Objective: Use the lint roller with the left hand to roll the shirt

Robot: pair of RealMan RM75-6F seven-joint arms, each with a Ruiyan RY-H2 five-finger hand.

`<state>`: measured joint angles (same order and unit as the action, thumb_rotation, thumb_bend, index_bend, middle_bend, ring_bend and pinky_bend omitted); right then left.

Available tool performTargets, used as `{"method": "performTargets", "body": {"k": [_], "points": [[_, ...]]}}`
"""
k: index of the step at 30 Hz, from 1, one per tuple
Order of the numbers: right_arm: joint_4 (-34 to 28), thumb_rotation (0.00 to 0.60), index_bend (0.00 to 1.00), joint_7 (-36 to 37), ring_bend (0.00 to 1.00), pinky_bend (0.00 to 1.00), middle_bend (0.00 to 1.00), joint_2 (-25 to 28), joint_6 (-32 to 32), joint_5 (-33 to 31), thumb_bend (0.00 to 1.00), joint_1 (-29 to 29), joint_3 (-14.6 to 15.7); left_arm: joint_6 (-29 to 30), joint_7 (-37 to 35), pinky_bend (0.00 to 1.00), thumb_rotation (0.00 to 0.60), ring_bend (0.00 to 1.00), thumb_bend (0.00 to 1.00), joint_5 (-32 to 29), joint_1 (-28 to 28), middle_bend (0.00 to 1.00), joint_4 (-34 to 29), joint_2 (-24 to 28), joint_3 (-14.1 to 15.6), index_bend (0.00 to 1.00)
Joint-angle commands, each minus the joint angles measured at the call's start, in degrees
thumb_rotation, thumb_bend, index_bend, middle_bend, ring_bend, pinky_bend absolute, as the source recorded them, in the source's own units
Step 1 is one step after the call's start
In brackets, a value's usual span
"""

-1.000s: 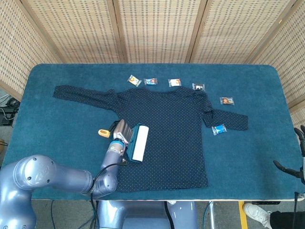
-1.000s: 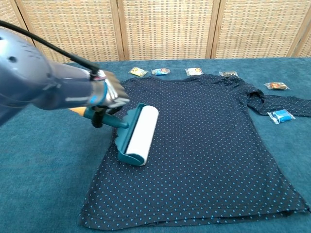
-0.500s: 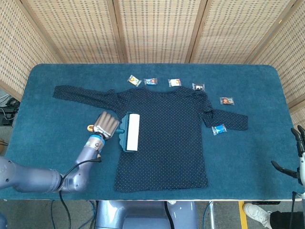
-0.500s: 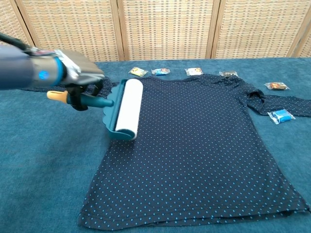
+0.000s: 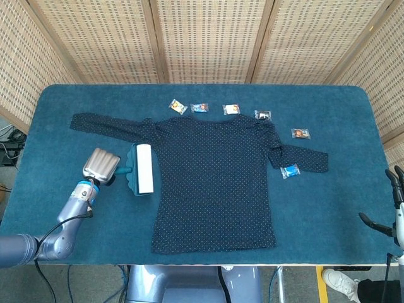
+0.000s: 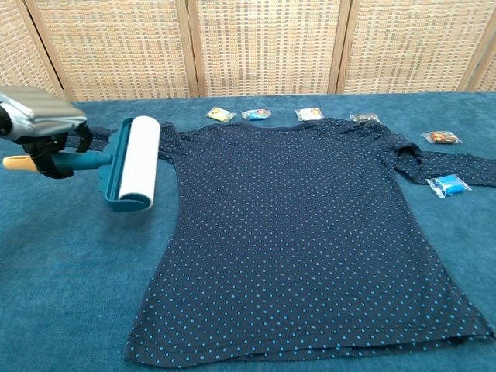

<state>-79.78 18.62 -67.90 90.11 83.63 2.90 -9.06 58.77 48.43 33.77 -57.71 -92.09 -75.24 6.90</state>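
A dark blue dotted shirt (image 5: 221, 177) (image 6: 310, 225) lies flat on the table, sleeves spread. My left hand (image 5: 101, 165) (image 6: 40, 120) grips the teal handle of the lint roller (image 5: 142, 168) (image 6: 136, 160). Its white roll hangs left of the shirt's body, over the blue cloth just below the left sleeve. The roller's orange handle tip (image 6: 17, 162) pokes out at the left. Whether the roll touches the table I cannot tell. My right hand (image 5: 396, 208) shows at the far right edge, off the table, fingers apart and holding nothing.
Several small snack packets (image 5: 231, 110) lie in a row beyond the collar, one more (image 5: 300, 133) near the right sleeve and a blue one (image 5: 290, 171) (image 6: 448, 184) on that sleeve. Wicker screens stand behind the blue-covered table (image 5: 341, 221).
My left hand carried the lint roller left and away from me, off the shirt's body to the cloth beside it. The shirt stays flat. The right hand has hardly moved.
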Motion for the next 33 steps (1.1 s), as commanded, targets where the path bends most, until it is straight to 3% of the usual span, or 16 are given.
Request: {"method": "performTargets", "body": {"k": [1, 5, 9, 13, 20, 24, 33], "points": [[-0.4, 0.6, 0.0, -1.2, 0.0, 0.0, 0.0, -0.1, 0.2, 0.3, 0.09, 0.0, 0.2, -0.7, -2.4, 0.43, 0.6, 0.47, 0.66, 2.1, 2.0, 0.42, 3.0, -0.6, 0.7, 0.37], [-1.1, 0.6, 0.0, -3.0, 0.0, 0.0, 0.0, -0.4, 0.3, 0.9, 0.09, 0.2, 0.5, -1.6, -5.3, 0.32, 0.6, 0.33, 0.55, 4.9, 3.9, 0.26, 6.0, -1.2, 0.4, 0.21], [-1.6, 0.6, 0.0, -4.4, 0.0, 0.0, 0.0, -0.7, 0.2, 1.3, 0.09, 0.3, 0.8, -2.5, -6.8, 0.16, 0.6, 0.12, 0.43, 7.1, 5.1, 0.12, 7.5, -1.3, 0.4, 0.09], [-1.8, 0.6, 0.0, -5.7, 0.0, 0.0, 0.0, -0.9, 0.1, 1.8, 0.09, 0.5, 1.1, -1.9, -8.9, 0.03, 0.6, 0.01, 0.42, 8.9, 6.9, 0.01, 7.7, -1.0, -0.1, 0.0], [-2.0, 0.6, 0.0, -6.6, 0.0, 0.0, 0.0, -0.7, 0.0, 1.9, 0.09, 0.6, 1.3, 4.1, -19.3, 0.0, 0.6, 0.0, 0.34, 16.0, 12.9, 0.0, 3.9, 1.2, -2.2, 0.0], [-1.9, 0.6, 0.0, -7.9, 0.0, 0.0, 0.0, -0.6, -0.4, 1.4, 0.09, 0.7, 1.2, 12.9, -26.4, 0.0, 0.6, 0.0, 0.33, 24.1, 19.3, 0.0, 2.5, 1.5, -1.9, 0.0], [-3.0, 0.6, 0.0, -10.7, 0.0, 0.0, 0.0, -0.4, 0.3, 0.8, 0.09, 0.4, 0.9, 32.3, -31.2, 0.0, 0.6, 0.0, 0.32, 36.6, 32.4, 0.0, 3.7, -1.0, 0.2, 0.0]]}}
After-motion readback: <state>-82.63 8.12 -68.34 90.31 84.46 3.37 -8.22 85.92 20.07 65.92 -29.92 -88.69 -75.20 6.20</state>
